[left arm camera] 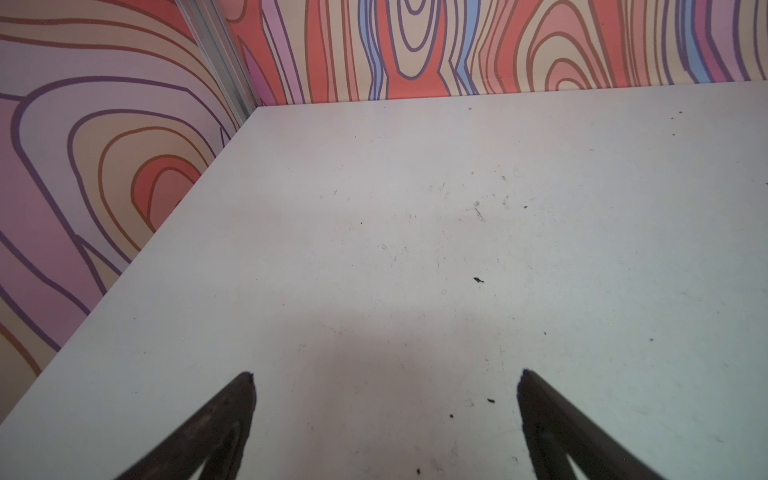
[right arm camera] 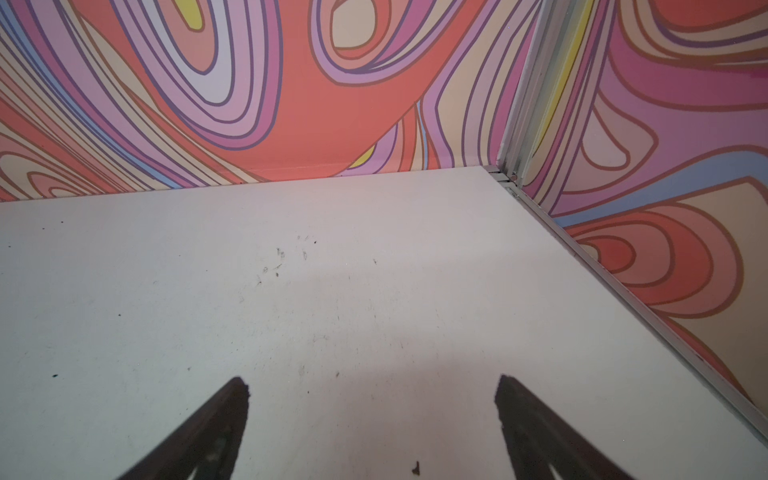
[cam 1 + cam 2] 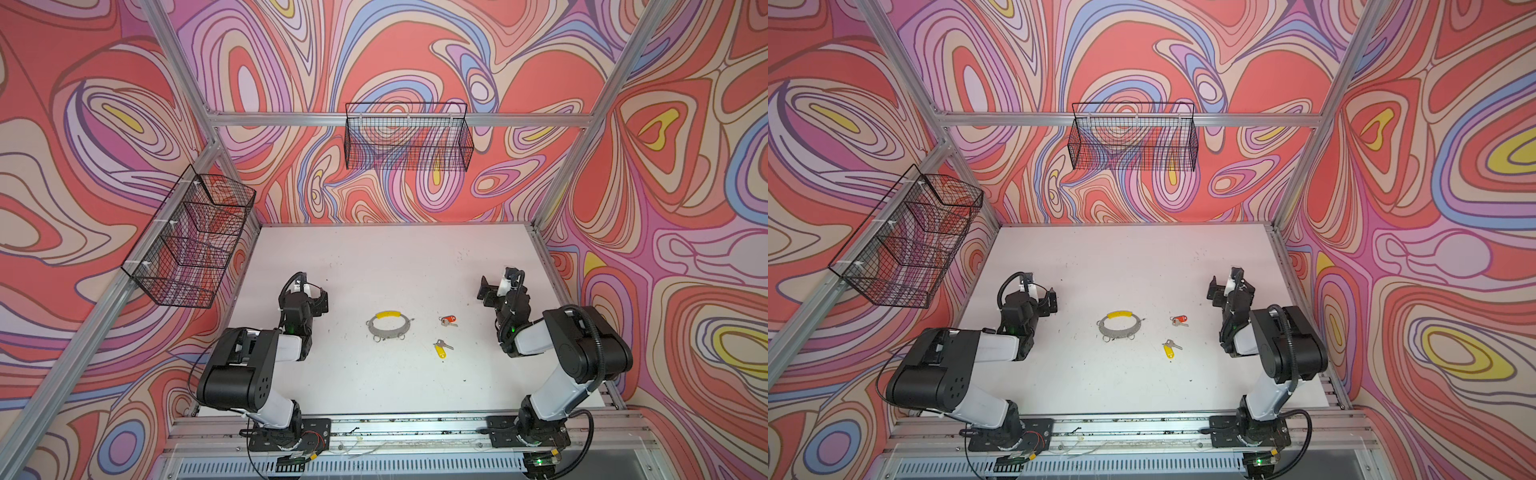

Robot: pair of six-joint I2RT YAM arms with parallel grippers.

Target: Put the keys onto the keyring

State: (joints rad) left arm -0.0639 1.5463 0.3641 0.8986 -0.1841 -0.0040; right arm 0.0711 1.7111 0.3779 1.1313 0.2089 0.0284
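The keyring (image 3: 389,325) lies flat in the middle of the counter (image 3: 374,257), with its yellow arc toward the back wall and small wire rings poking out along its rim. Near it, on the right arm's side, lie the red-tagged key (image 3: 448,320) and, closer to the front, the yellow-tagged key (image 3: 441,348). The keys are apart from each other and from the ring, and neither is threaded on. The left gripper (image 1: 386,374) and right gripper (image 2: 372,380) are both spread wide and empty, one at each side and well apart from these things.

The keys are thin and lie flat, so the fingers may well slide over one instead of lifting it. The ring is loose, so it would likely skid if a key pushes against one of its tiny wire loops.

Only the top views show the keys and ring. The wrist views show just scuffed counter and wall, but they show the parted fingertips more plainly.
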